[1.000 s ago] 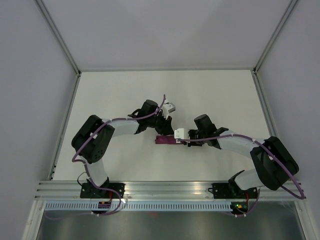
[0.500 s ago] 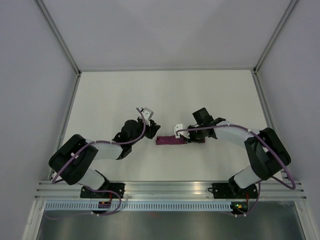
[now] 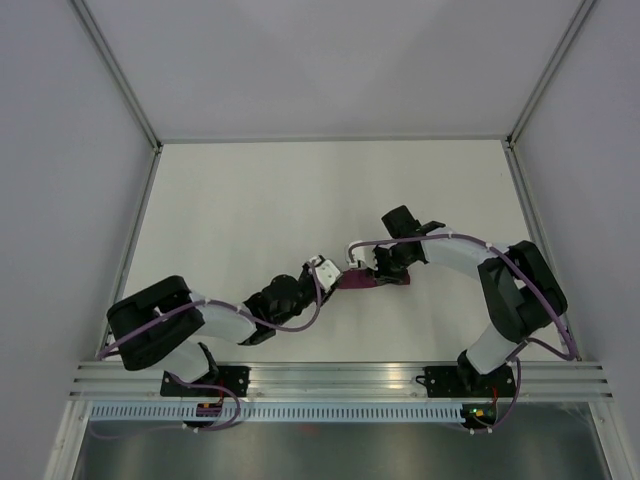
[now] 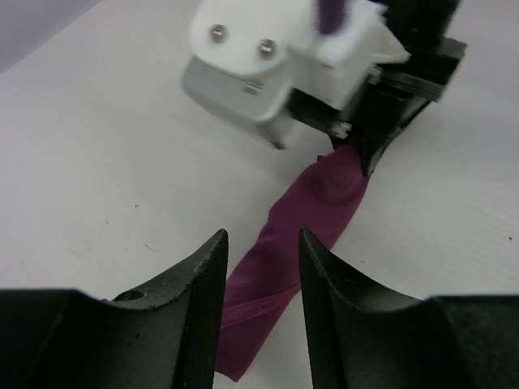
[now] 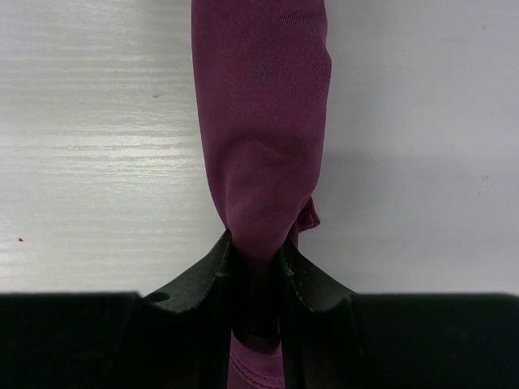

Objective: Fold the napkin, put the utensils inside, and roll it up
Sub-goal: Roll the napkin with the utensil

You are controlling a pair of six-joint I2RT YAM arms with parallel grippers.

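The napkin (image 3: 354, 279) lies on the white table as a slim magenta roll between my two grippers. My right gripper (image 3: 378, 274) is shut on its right end. In the right wrist view the cloth (image 5: 259, 121) is pinched between the black fingertips (image 5: 289, 258) of the right gripper (image 5: 258, 243) and runs straight away from them. My left gripper (image 3: 323, 269) stands open at the roll's left end. In the left wrist view the roll (image 4: 302, 217) runs from between the left gripper's (image 4: 262, 235) spread tips to the right gripper's white housing (image 4: 268, 73). The utensils are hidden.
A metal rail (image 3: 330, 378) with both arm bases runs along the table's near edge. Grey enclosure walls (image 3: 60, 200) close in the left, right and far sides. The table (image 3: 250, 190) is bare white beyond the roll.
My left arm has swung from behind the roll's left end round to its near left side, and its jaws have widened. The right arm has turned, and the roll has stayed in place.
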